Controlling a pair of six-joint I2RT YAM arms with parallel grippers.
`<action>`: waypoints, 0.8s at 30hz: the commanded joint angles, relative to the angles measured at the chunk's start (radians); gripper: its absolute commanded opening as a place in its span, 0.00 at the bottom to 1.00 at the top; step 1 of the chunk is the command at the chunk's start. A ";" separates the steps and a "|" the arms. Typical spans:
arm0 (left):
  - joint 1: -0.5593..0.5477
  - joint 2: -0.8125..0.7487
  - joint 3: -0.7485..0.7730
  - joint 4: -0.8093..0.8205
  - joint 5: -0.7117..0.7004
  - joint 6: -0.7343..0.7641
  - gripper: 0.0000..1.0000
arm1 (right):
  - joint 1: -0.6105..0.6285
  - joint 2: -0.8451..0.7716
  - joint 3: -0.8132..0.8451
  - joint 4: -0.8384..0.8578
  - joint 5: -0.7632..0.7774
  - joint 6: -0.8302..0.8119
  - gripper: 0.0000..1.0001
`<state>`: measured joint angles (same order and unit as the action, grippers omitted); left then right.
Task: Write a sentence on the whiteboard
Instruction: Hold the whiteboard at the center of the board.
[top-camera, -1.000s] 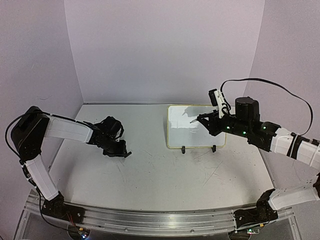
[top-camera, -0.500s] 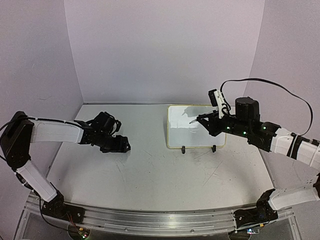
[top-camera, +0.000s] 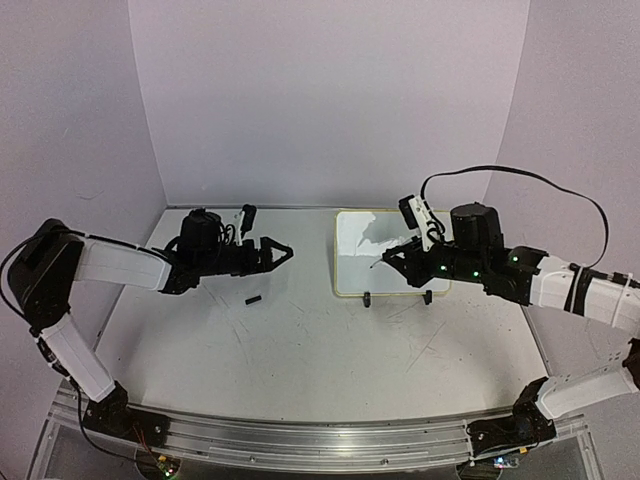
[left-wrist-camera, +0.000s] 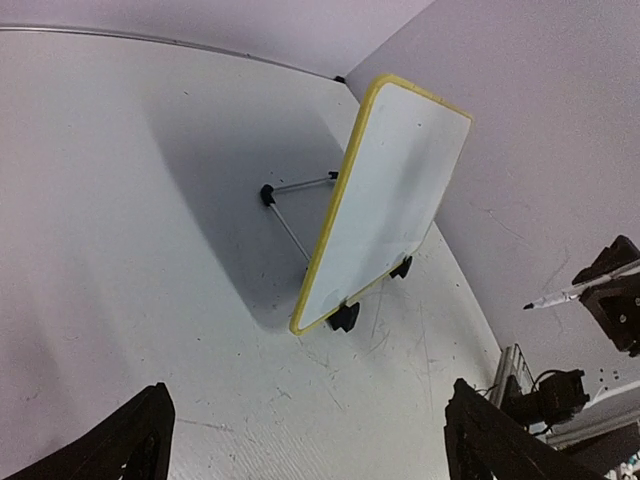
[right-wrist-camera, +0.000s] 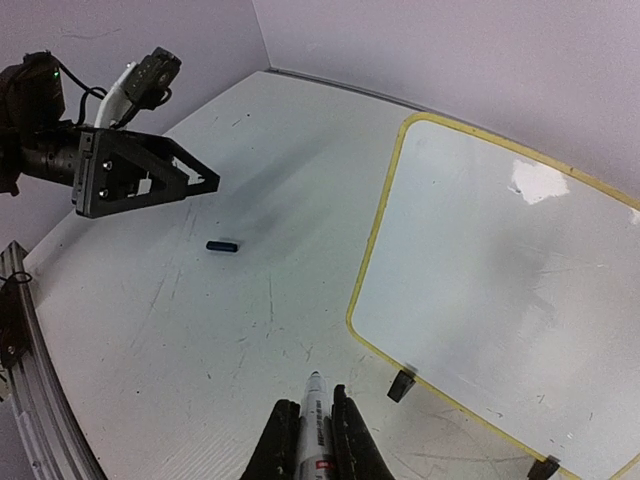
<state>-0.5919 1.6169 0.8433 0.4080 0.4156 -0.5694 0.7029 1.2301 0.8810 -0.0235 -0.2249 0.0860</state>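
The whiteboard (top-camera: 388, 253) stands tilted on two black clip feet at the back of the table, its face blank; the left wrist view shows it (left-wrist-camera: 390, 200) propped by a wire leg. My right gripper (top-camera: 400, 256) hovers in front of the board's lower edge, shut on a white marker (right-wrist-camera: 318, 425) with its tip bare and pointing left, off the board. My left gripper (top-camera: 276, 251) hangs above the table left of the board, jaws wide open and empty, aimed at the board. Its black fingers (left-wrist-camera: 120, 445) frame bare tabletop.
A small dark marker cap (top-camera: 254, 299) lies on the scratched tabletop below the left gripper, also seen from the right wrist as a cap (right-wrist-camera: 223, 246). Purple walls close in the back and sides. The metal rail (top-camera: 320, 440) runs along the near edge.
The left gripper opened wide, rose from the table and swung right toward the board, leaving the cap lying where it had been. The right arm shifted slightly left with the marker.
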 joint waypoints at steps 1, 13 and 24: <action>0.033 0.172 0.071 0.333 0.290 -0.023 0.94 | 0.001 0.020 0.066 0.014 0.032 -0.016 0.00; 0.033 0.385 0.224 0.350 0.400 0.087 0.86 | -0.017 0.091 0.147 0.057 0.040 -0.037 0.00; -0.002 0.575 0.433 0.354 0.538 0.065 0.80 | -0.017 0.153 0.195 0.063 0.069 -0.078 0.00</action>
<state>-0.5713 2.1254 1.1759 0.7097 0.8749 -0.4969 0.6895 1.3579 1.0214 -0.0002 -0.1722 0.0345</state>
